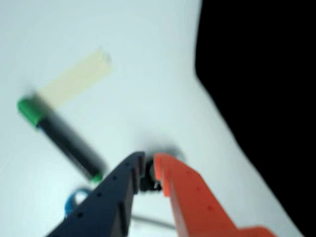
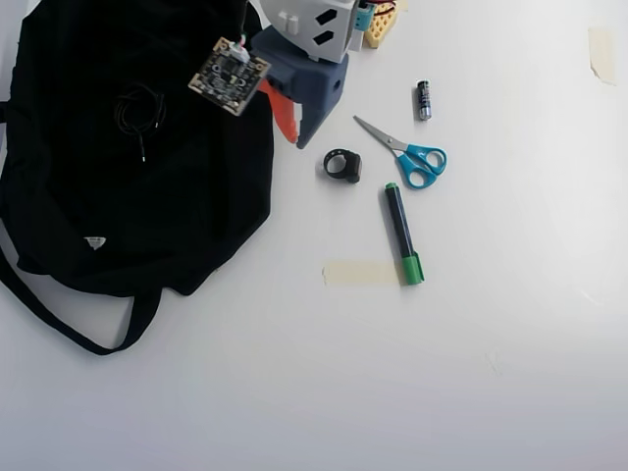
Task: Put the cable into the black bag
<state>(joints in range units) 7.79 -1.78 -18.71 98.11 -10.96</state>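
Observation:
The cable (image 2: 138, 112) lies as a small loose coil on top of the black bag (image 2: 118, 206), which fills the left of the overhead view and shows as a dark mass (image 1: 261, 74) on the right of the wrist view. My gripper (image 2: 297, 135) hovers just right of the bag's edge, clear of the cable. Its dark blue and orange fingers (image 1: 149, 163) stand almost together with only a thin slit between them. They hold nothing. A small chunky black wristwatch (image 2: 342, 165) lies on the table close by and shows through the slit (image 1: 148, 181).
Blue-handled scissors (image 2: 410, 157), a green-capped marker (image 2: 402, 234), a strip of beige tape (image 2: 358, 273) and a small battery (image 2: 423, 100) lie right of the gripper. The bag's strap (image 2: 69, 329) loops toward the lower left.

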